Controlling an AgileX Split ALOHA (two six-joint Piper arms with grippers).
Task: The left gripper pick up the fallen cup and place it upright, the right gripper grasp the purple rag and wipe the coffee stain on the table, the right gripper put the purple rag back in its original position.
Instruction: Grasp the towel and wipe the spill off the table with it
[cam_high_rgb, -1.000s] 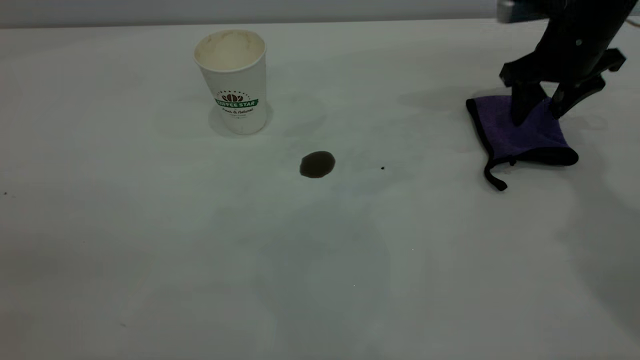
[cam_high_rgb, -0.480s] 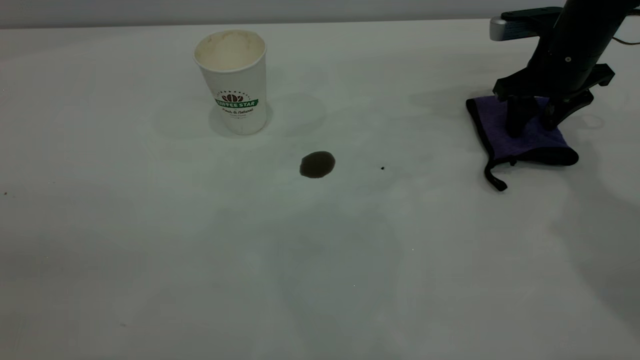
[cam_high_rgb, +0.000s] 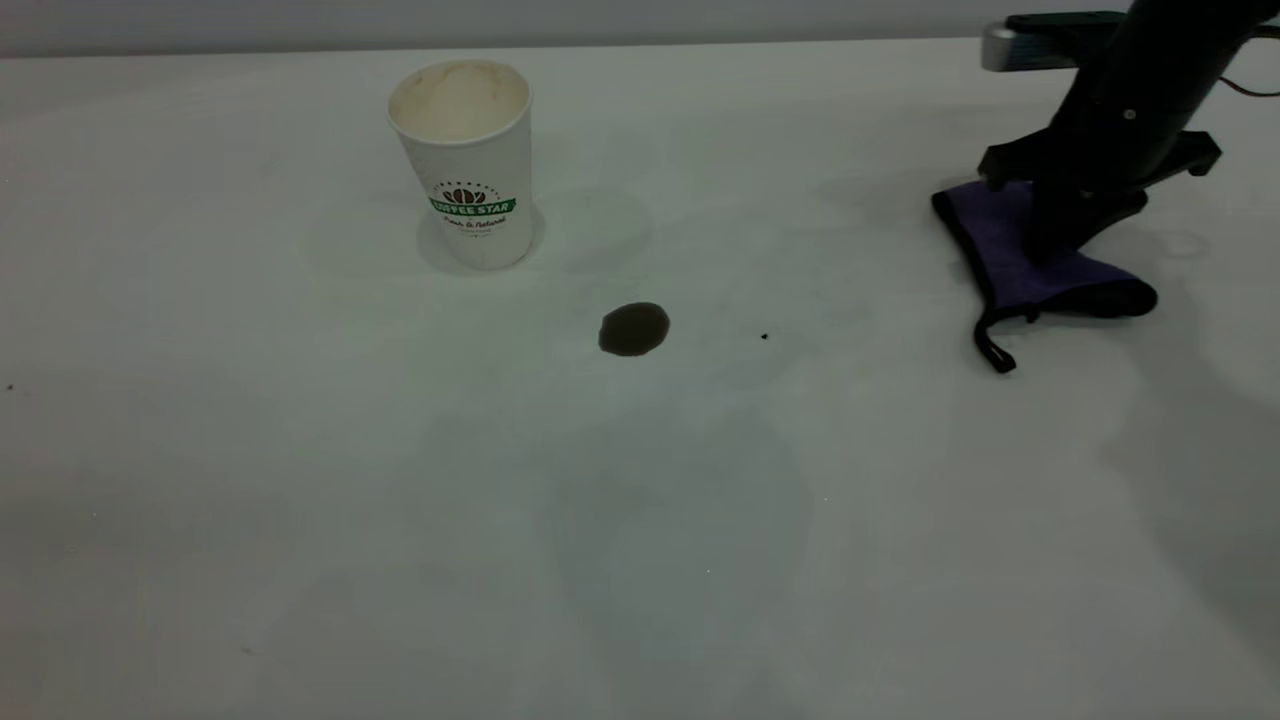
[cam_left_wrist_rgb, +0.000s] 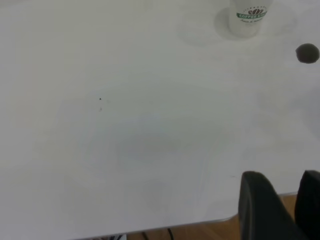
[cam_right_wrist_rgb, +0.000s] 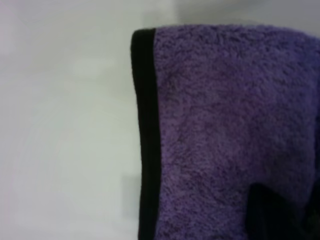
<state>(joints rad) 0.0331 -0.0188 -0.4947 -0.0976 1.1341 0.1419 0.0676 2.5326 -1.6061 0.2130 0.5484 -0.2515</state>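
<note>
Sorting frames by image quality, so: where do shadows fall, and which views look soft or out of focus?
Exterior view: dim, even light; soft grey shadows on the table beside the cup and under the right gripper on the purple rag; the coffee stain is crisp. Left wrist view: bright and washed out, left gripper blurred at the edge. Right wrist view: rag pile soft, too close.

Upright cup (cam_high_rgb: 467, 160), brown coffee stain (cam_high_rgb: 634, 329) beside, purple rag (cam_high_rgb: 1020, 255) far right
</note>
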